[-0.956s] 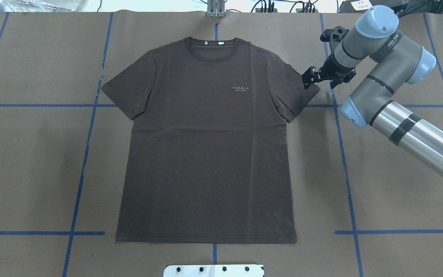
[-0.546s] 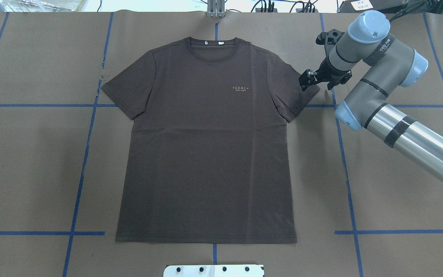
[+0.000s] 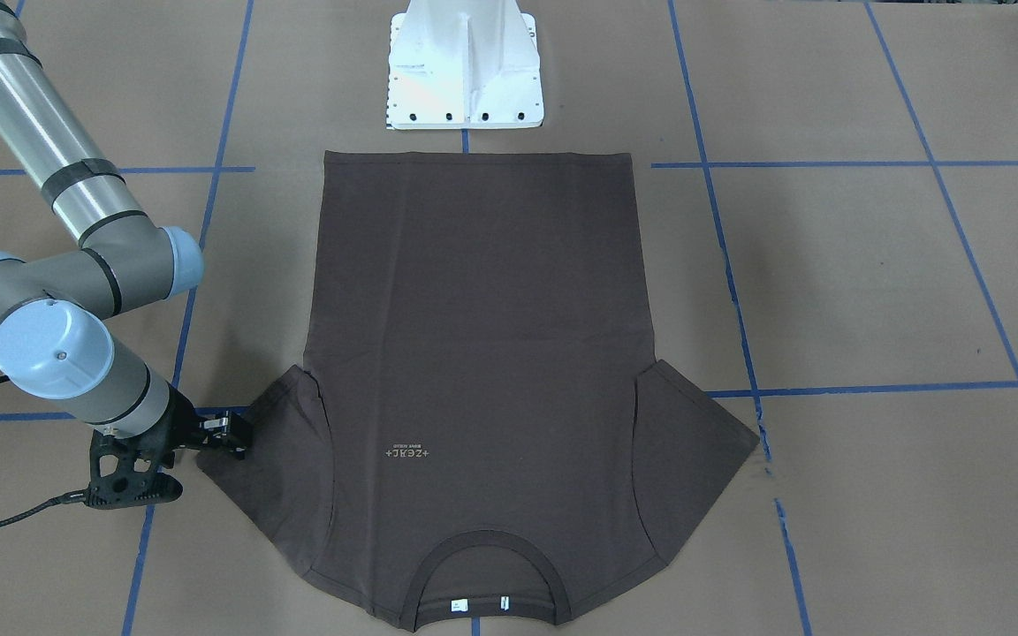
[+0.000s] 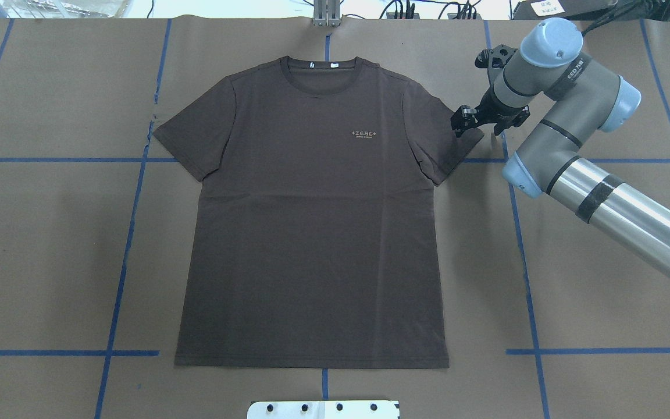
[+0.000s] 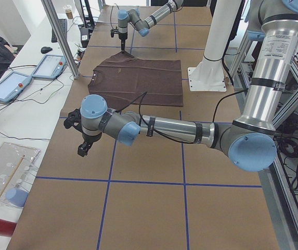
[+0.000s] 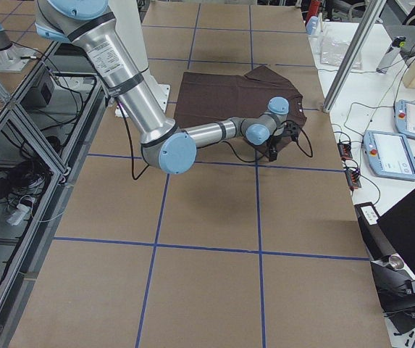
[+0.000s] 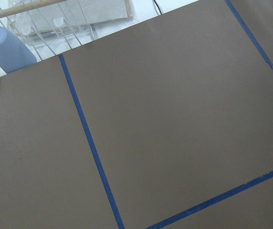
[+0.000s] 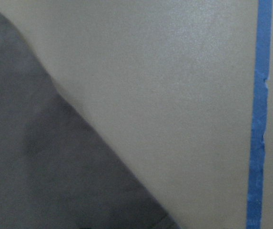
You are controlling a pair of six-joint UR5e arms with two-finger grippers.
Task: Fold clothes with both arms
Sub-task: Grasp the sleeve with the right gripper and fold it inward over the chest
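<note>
The dark brown T-shirt [image 4: 312,233] lies flat and face up on the brown paper, collar at the far side and hem toward the robot; it also shows in the front view [image 3: 474,309]. My right gripper [image 4: 458,123] is low at the tip of the shirt's right sleeve, jaws open, also visible in the front view [image 3: 239,439]. The right wrist view shows the sleeve edge [image 8: 31,167] on the paper, no fingers. My left gripper [image 5: 82,150] hangs over bare paper well away from the shirt; I cannot tell whether it is open.
The white pedestal [image 3: 465,79] stands at the shirt's hem side. Blue tape lines [image 4: 120,262] grid the paper. A clear tray with a blue cup [image 7: 5,45] lies past the table edge near the left arm. A metal post [image 4: 326,11] stands behind the collar.
My right gripper has come down closer to the sleeve tip. The shirt has not moved.
</note>
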